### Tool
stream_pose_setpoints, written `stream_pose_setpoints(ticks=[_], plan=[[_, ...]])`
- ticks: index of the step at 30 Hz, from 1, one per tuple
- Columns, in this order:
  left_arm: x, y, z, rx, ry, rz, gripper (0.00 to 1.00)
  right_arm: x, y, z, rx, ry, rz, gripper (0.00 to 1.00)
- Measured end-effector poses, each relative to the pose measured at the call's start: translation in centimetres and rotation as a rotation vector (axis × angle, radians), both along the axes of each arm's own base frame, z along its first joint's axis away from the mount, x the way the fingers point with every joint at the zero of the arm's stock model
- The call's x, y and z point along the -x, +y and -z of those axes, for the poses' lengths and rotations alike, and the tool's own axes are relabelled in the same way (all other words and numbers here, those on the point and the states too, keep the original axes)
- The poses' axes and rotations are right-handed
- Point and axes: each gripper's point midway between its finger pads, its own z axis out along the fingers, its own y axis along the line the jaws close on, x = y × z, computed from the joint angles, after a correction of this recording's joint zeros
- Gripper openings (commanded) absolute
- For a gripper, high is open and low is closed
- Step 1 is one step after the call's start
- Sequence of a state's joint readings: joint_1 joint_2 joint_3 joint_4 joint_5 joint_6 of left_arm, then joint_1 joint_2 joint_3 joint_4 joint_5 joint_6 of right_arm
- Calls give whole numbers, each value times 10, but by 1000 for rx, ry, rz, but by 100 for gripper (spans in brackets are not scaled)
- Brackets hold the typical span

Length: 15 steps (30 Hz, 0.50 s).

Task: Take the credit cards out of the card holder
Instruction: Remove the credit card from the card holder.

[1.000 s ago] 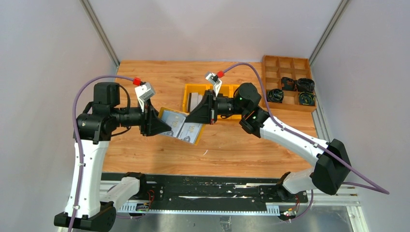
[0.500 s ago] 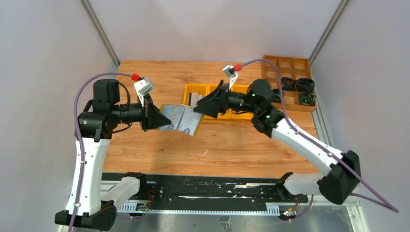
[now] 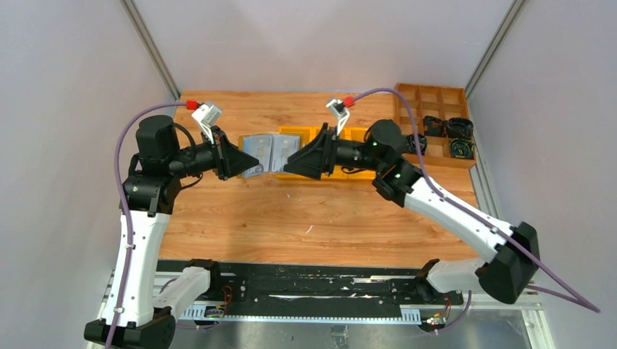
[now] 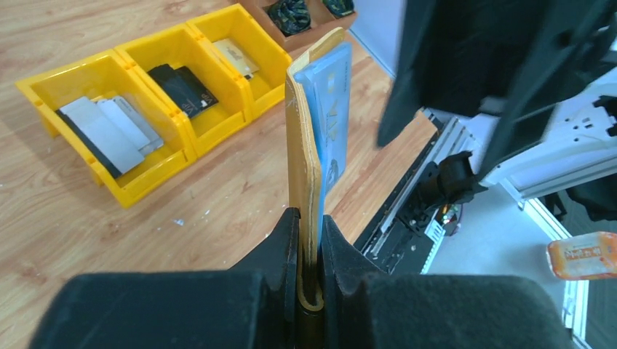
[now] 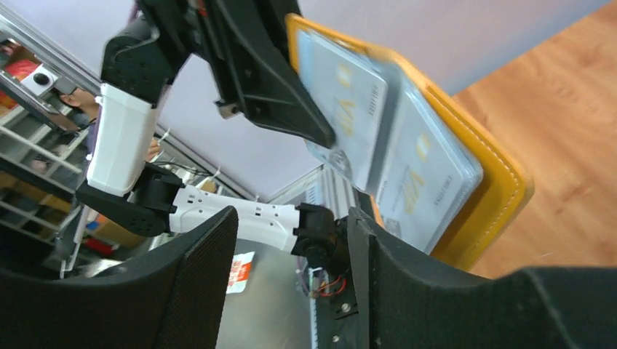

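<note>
**Left arm holds the card holder open in the air**

The left end effector (image 4: 305, 218) is squeezed tight on the card holder (image 3: 263, 153). It grips the holder by one yellow edge. The holder is up in the air above the far part of the table (image 3: 291, 218), not lying on it. It is just in front of the yellow bins (image 4: 138, 185).

The holder is folded open. Its yellow cover faces away from the right arm and its inside faces toward it. The credit cards (image 5: 342, 109) are still inside the holder. Two of them show, side by side, one in each half. They are pale and shiny, with small yellow marks on them.

The right end effector (image 5: 291, 218) is opened wide. Nothing is between its two fingers (image 5: 196, 283). It points at the inside of the holder and is very close to the holder's edge. I cannot tell if it is touching.

There are three yellow bins in a row. From the left wrist, the bin at the left has some grey cards (image 4: 109, 129) in it, the middle bin has a black thing (image 4: 182, 83) and the last bin has a tan card (image 4: 236, 54).

A wooden tray (image 3: 434, 93) sits at the far right corner of the table. It has small black things (image 3: 436, 127) in some of its boxes.
</note>
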State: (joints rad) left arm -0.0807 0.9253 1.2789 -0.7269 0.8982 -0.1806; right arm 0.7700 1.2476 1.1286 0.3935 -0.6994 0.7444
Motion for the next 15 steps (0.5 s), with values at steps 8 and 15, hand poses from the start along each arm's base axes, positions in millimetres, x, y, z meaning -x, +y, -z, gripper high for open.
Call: stream_pose_setpoints(ticks=[8,15], plan=[[13,-13,-11,108,24,89,0,-6,29,37,13,158,-106,58],[23,-19,-15,157,50,163,0,2,31,17,-72,156,-177,50]])
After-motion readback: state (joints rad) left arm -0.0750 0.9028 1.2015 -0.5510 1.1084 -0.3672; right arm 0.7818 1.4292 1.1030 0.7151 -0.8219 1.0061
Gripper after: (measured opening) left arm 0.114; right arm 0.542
